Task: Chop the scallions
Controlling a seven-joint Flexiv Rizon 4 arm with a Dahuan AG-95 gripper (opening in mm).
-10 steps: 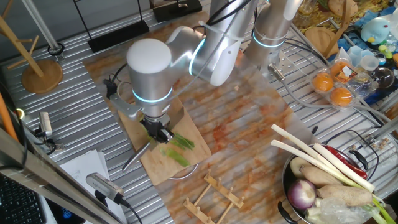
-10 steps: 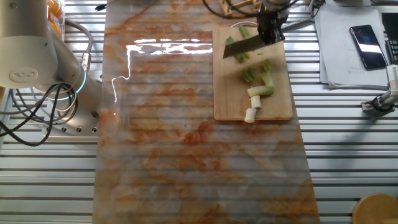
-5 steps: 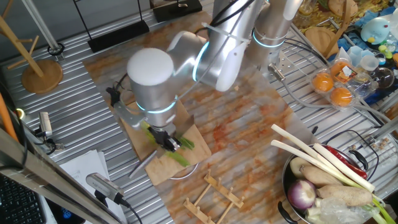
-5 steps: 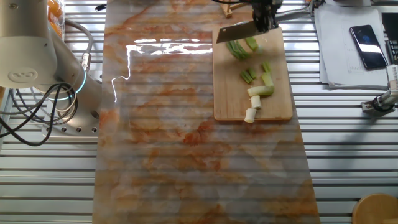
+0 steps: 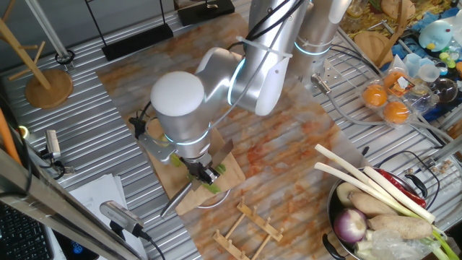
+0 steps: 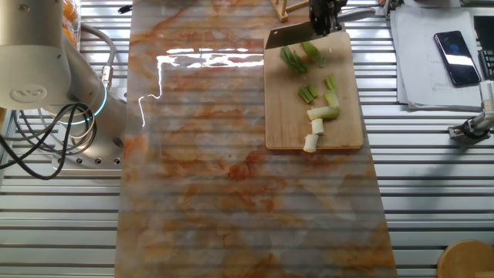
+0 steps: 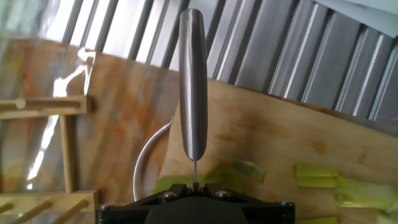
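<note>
on the cutting board [image 6: 287,123], cut scallions [image 6: 311,94]; tool [image 6: 324,17] grips knife [image 6: 287,36] above them.

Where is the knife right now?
In the other fixed view, the knife sits at the cutting board's far end, held by the gripper, beside the green scallions.

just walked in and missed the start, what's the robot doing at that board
The arm's claw is shut on a steel-handled cleaver, holding the blade at the far end of the rectangular bamboo cutting board. It is chopping scallions: several short green and white cut scallion pieces lie scattered along the board, and two longer green leaf pieces sit right beside the blade. In the hand view the blade points out over the board's edge.
</note>
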